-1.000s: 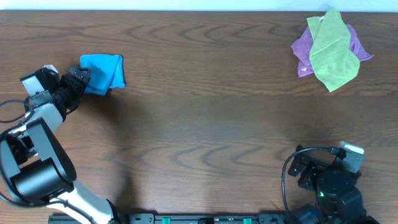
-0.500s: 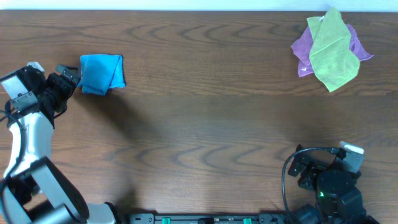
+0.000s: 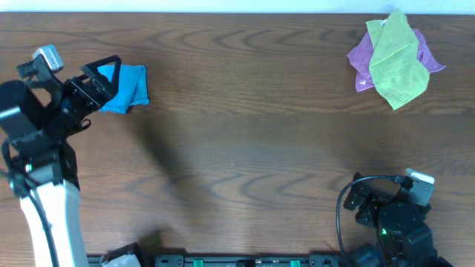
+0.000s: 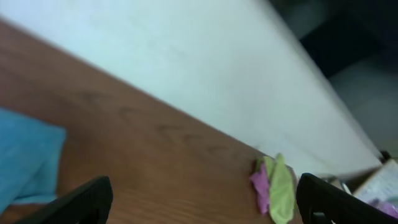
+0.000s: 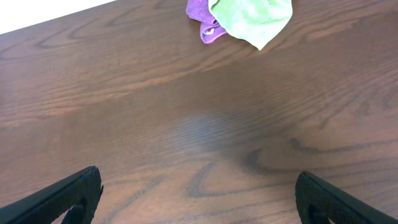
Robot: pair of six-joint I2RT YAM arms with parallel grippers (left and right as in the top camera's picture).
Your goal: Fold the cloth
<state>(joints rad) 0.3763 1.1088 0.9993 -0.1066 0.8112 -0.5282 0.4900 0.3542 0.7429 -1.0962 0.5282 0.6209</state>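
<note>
- The blue cloth (image 3: 132,87) lies folded at the far left of the desk (image 3: 245,148).
- The left claw (image 3: 110,76) hovers at the cloth's edge, fingers spread.
- The right claw (image 5: 200,204) is spread wide, well apart from it.

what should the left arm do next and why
Probably draw the left gripper back to its own side and park it. The cloth already lies as a compact folded bundle on the table, the left wrist view shows the fingers spread wide with nothing between them, and the right gripper sits open and empty at the front edge.
</note>
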